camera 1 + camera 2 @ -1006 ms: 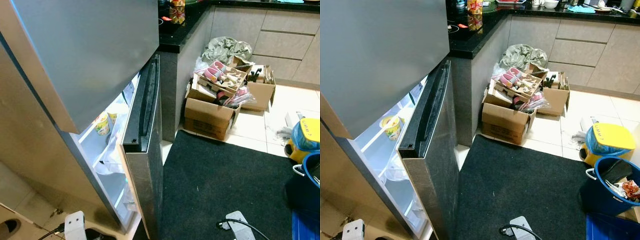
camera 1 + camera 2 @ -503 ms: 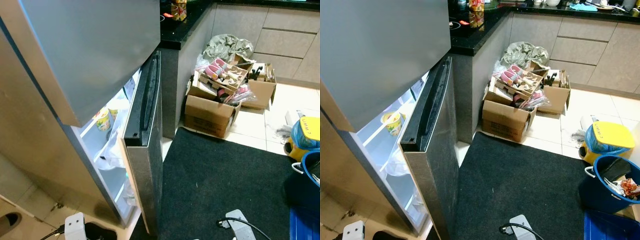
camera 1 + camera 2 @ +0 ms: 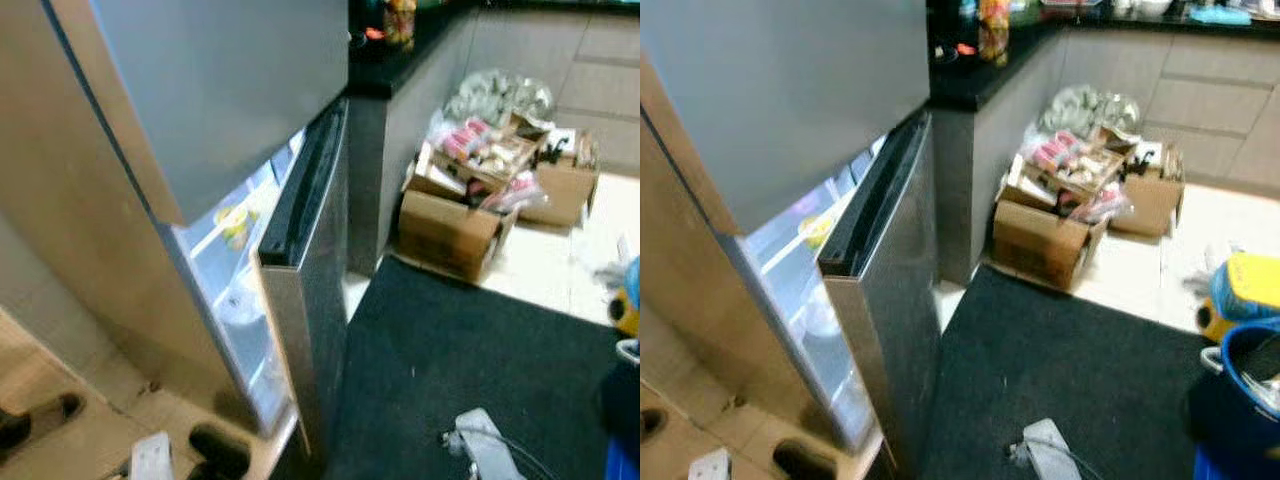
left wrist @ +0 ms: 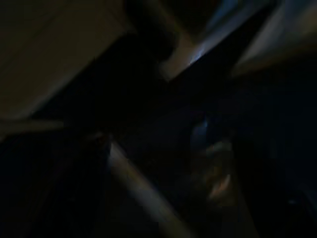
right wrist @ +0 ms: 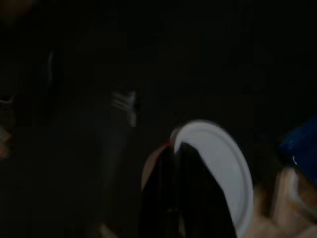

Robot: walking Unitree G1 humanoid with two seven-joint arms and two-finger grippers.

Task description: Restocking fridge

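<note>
Two fridge doors stand before me: the upper one (image 3: 210,90) shut, and the lower door (image 3: 300,300) partly open, its long black top edge running away from me toward the black counter (image 3: 990,80). Between them the lit fridge interior (image 3: 235,270) shows a yellow cup (image 3: 234,222) on a shelf. On the floor to my right lies a dark mat (image 3: 470,360), with cardboard boxes (image 3: 455,225) of clutter beyond it, against the cabinets. My right gripper (image 5: 183,198) hangs in the dark, its black fingers (image 5: 198,203) pressed around the rim of a white round container (image 5: 223,173) — gripped shut on it. My left arm is moving; its wrist view is too dark and I cannot tell its fingers' state.
</note>
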